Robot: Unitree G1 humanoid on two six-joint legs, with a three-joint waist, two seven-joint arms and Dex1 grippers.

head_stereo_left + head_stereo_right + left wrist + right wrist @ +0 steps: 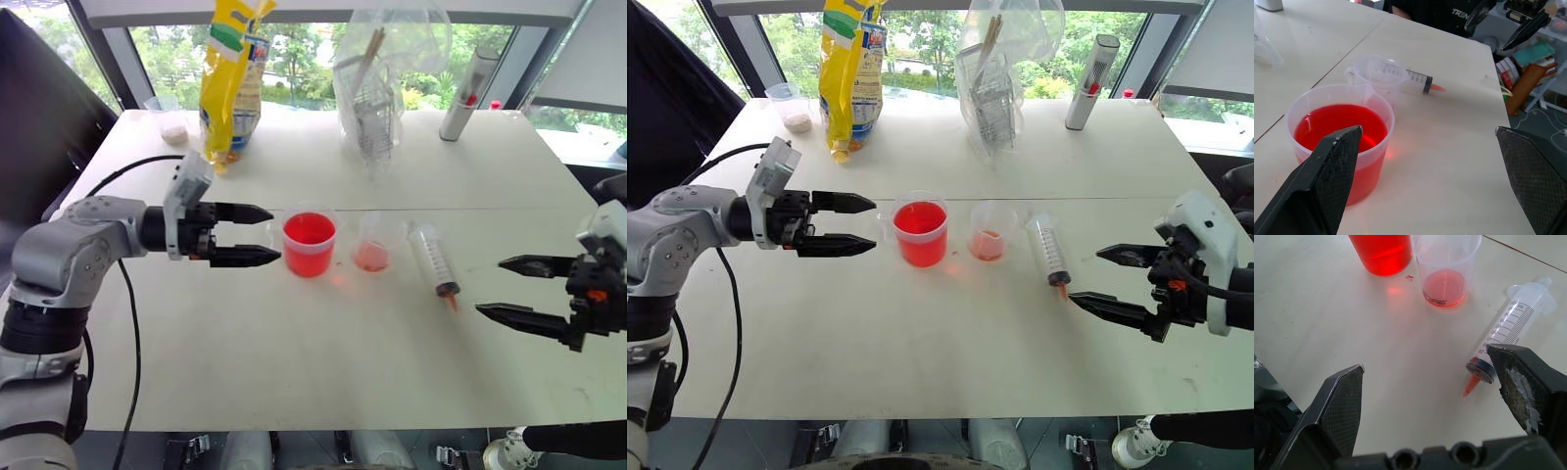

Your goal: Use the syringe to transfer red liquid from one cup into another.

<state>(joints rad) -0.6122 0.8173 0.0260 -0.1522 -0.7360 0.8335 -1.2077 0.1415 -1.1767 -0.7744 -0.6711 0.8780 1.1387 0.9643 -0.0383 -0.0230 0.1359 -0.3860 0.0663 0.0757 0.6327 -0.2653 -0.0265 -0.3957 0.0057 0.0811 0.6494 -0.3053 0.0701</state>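
The syringe (433, 259) lies flat on the white table (294, 362), clear with an orange tip pointing toward the front edge. To its left stands the smaller cup (374, 243), with a thin pink-red layer at its base. Left of that is the wider cup (310, 241), filled with red liquid (309, 233) nearly to the rim. My left gripper (266, 235) hovers open just left of the wide cup, fingers pointing at it, nothing between them. My right gripper (495, 287) hangs open to the right of the syringe, empty; the syringe (1511, 329) lies beside one finger in the right wrist view.
At the table's back stand a yellow snack bag (231, 73), a clear plastic bag with sticks (377, 73), a grey-white cylinder with a red mark (467, 95) and a small cup (168, 119). A black cable (127, 304) runs along the left edge.
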